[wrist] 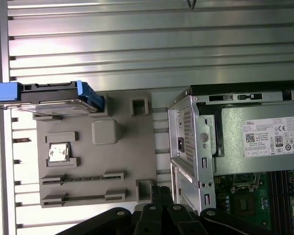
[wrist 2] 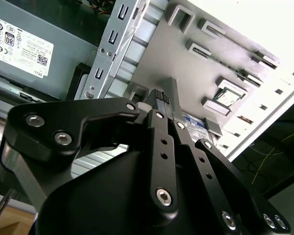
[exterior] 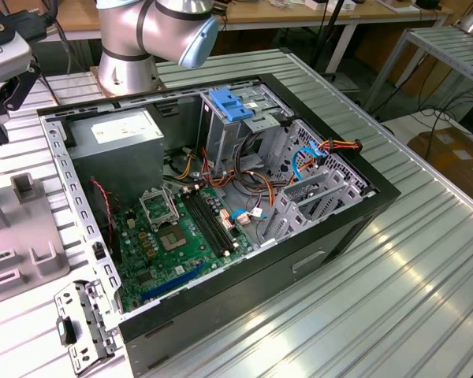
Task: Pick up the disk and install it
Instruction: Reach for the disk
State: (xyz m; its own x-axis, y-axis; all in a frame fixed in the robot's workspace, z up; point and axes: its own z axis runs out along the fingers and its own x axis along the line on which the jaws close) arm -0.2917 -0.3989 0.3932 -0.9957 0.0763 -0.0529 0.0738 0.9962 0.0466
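Gripper (wrist 2: pixel 162 96) first: my two black fingers are pressed together pad to pad with nothing between them, so I am holding nothing. I hang in the air over a grey fixture plate (wrist: pixel 122 147) that lies flat on the ribbed metal table (wrist: pixel 137 44). My fingertips point towards the plate and are apart from it. I judge that hanging high and empty like this keeps me off the plate's raised blocks.

On the plate, the disk (wrist: pixel 49 95) stands on one long edge, at the corner far from the computer case. It is a flat silver drive with blue plastic rails on its sides, and it seems to be seated among the plate's raised blocks. I take it that it is propped upright so that fingers can close over its thin body from above. It has not been picked up. A small square chip (wrist: pixel 59 152) lies in another nest of the plate, near the disk.

Just beside the plate, on the side away from the disk, the open computer case (exterior: pixel 331 228) lies with its panel off, so that its inside faces up for the install. Inside it, on the plate's side, are the grey power-supply box (exterior: pixel 118 138) and the green motherboard (exterior: pixel 181 228). Farther from the plate, a bare light-blue bracket (exterior: pixel 231 104) sits on top of the metal drive cage, with no drive in it
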